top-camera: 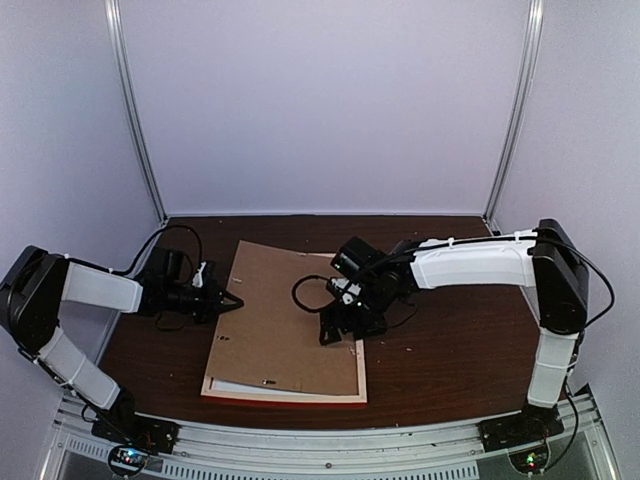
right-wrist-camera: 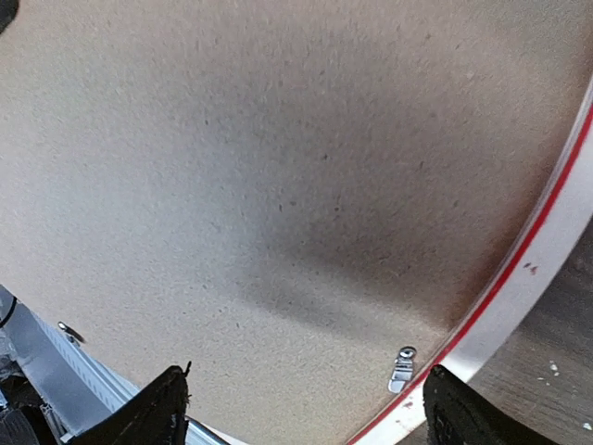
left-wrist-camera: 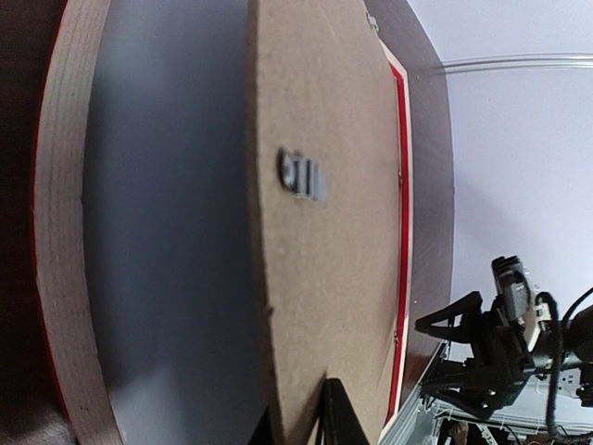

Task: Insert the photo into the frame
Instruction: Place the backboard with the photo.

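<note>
The frame (top-camera: 290,398) lies face down on the table, pale rails with a red edge. The brown backing board (top-camera: 280,320) lies over it, skewed, its left edge lifted. My left gripper (top-camera: 232,301) is shut on that left edge; in the left wrist view the board (left-wrist-camera: 334,232) runs between my fingers (left-wrist-camera: 338,417) and stands above a pale grey sheet (left-wrist-camera: 167,232) inside the frame rail (left-wrist-camera: 65,232). I cannot tell if that sheet is the photo; no printed picture shows. My right gripper (top-camera: 335,335) is open, just above the board (right-wrist-camera: 278,185) near the frame's right rail (right-wrist-camera: 537,269).
A metal turn tab (right-wrist-camera: 402,368) sits by the red rail edge. A hanger clip (left-wrist-camera: 301,173) is on the board. Black cables (top-camera: 305,290) hang above the board near the right wrist. The dark table (top-camera: 440,350) is walled by lilac panels, with a metal rail at the near edge.
</note>
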